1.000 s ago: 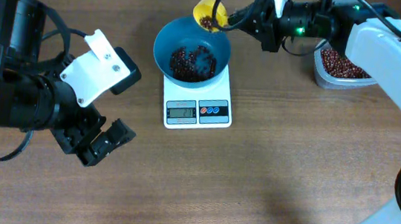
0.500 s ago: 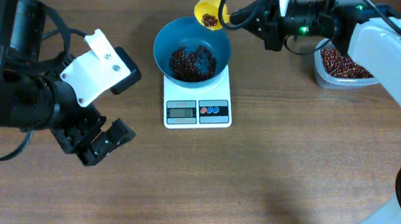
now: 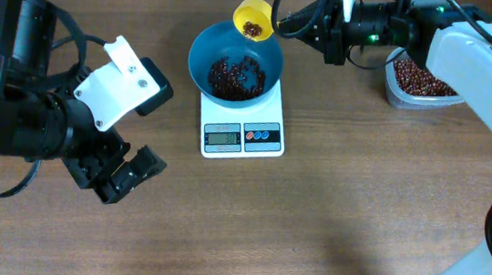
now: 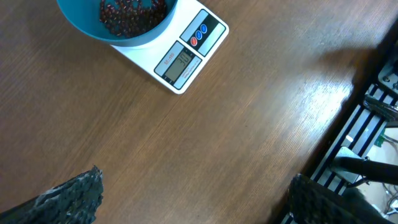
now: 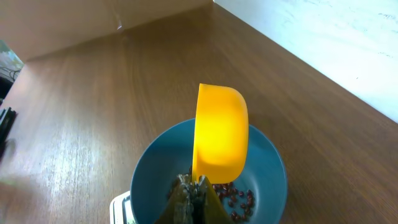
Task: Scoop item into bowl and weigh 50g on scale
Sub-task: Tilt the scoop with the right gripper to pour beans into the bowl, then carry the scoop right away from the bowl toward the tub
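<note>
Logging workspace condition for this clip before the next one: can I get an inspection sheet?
Surface: wooden table, no spilled beans seen.
Job's things: teal bowl sits on the white scale, beans inside; display unreadable.
Clutter: clear tub of beans, right side.
Tools: left tool open, empty; right tool shut on a yellow scoop holding a few beans at the bowl's rim.
Cables: black cables loop at both arms.
Surroundings: metal rack beyond the table edge.

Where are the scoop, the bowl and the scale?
yellow scoop (image 3: pixel 250 12), overhead view, bare inside of its cup.
bowl (image 3: pixel 202 50), overhead view, left inner wall.
scale (image 3: pixel 223 136), overhead view, its grey display.
</note>
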